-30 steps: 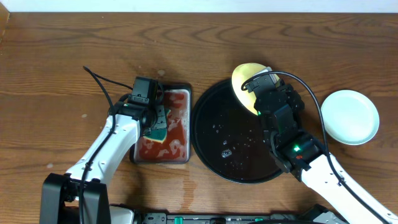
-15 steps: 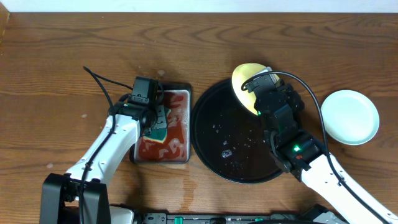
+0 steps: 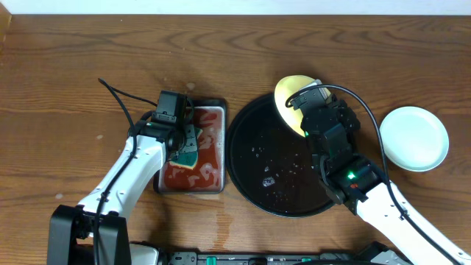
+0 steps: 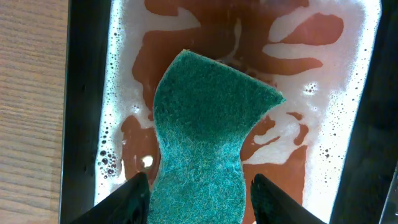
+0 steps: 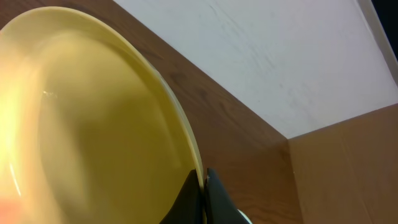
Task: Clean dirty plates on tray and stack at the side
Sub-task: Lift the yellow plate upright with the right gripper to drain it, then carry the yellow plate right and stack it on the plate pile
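Two plates show: one pale yellow round glossy plate [image 3: 289, 91] and one pale mint-white round plate [image 3: 413, 138]. The mint-white one lies flat on the wooden bench [image 3: 73, 73], right of the single large round glossy black tray [image 3: 250, 165]. The right tool [image 5: 204, 186], jaws fully closed, pinches the yellow plate's rim, holding it tilted over the tray's far edge. The left tool [image 4: 200, 190], jaws partway apart, grips one fuzzy green sponge [image 4: 205, 124] over foamy red liquid [image 4: 180, 53] in the small rectangular metal tray [image 4: 84, 93]. Nothing has shifted since a second ago.
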Robot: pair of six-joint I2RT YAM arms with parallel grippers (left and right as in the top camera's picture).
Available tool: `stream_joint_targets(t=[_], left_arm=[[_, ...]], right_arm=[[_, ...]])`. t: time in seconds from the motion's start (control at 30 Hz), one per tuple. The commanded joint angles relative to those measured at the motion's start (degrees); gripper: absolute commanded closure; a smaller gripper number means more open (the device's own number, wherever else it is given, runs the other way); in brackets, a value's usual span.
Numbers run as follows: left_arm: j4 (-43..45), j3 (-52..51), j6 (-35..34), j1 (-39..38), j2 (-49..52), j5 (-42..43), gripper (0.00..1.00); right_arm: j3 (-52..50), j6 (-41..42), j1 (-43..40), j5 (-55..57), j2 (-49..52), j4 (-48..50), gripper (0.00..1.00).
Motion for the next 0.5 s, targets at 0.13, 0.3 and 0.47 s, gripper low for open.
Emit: stream_joint_targets(t=[0.13, 0.3, 0.47], left_arm=[[-0.2, -0.4, 0.5, 0.2, 0.3, -0.1, 0.46], [-0.6, -0.4, 0.5, 0.2, 0.3, -0.1, 0.46], [-0.9, -0.4, 0.5, 0.2, 0.3, -0.1, 0.46]], right_arm=[[1.6, 5.6, -1.1, 1.4, -0.5, -0.5, 0.99], [1.6, 37.8, -11.2, -7.1, 0.5, -9.6, 0.99], [1.5, 54.6, -24.0, -27.6, 3.5, -18.1, 0.99]])
